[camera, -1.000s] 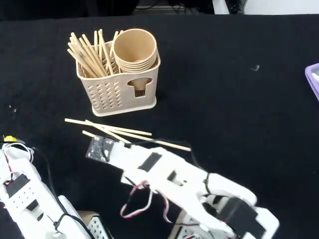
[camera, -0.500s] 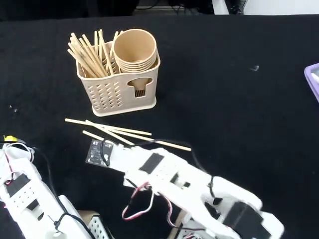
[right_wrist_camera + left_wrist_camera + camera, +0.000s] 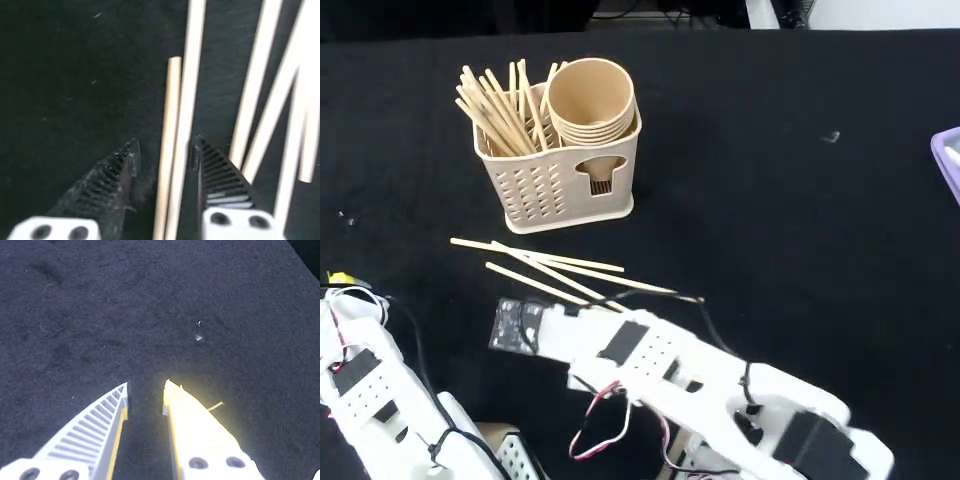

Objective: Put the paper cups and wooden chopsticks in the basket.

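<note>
The right arm (image 3: 650, 355) has pulled back. Its jaws are spread, with two chopsticks (image 3: 187, 75) between them, not grabbed yet.

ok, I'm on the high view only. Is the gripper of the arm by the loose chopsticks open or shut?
Observer: Open. In the right wrist view the right gripper straddles two chopsticks that lie side by side inside its opening.
Operator: Lined up with them or across?
Observer: Roughly lined up. Both sticks run lengthwise through the gap, and one ends just past the tips.
Operator: And the other arm's gripper?
Observer: The left gripper is open a little over the bare black table, with nothing in it.
</note>
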You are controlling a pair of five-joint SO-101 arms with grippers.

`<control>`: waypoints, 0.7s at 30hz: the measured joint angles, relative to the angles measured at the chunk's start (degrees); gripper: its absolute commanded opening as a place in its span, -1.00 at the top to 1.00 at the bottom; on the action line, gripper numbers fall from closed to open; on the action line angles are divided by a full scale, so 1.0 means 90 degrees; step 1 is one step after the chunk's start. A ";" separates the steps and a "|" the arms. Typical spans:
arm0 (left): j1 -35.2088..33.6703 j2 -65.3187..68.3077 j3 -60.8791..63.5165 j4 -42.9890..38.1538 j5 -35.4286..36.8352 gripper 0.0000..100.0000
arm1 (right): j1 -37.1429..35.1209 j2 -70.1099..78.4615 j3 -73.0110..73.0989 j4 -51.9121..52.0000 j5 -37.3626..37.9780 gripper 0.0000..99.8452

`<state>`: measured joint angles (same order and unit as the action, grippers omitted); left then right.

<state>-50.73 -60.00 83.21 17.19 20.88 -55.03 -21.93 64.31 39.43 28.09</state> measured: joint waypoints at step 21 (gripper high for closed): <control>0.0000 0.0000 0.0000 0.0000 0.0000 0.75 | 0.0039 0.1416 -0.1289 0.0488 0.0000 0.98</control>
<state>-50.73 -60.00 83.21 17.19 20.88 -54.68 -9.19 52.70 43.82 28.09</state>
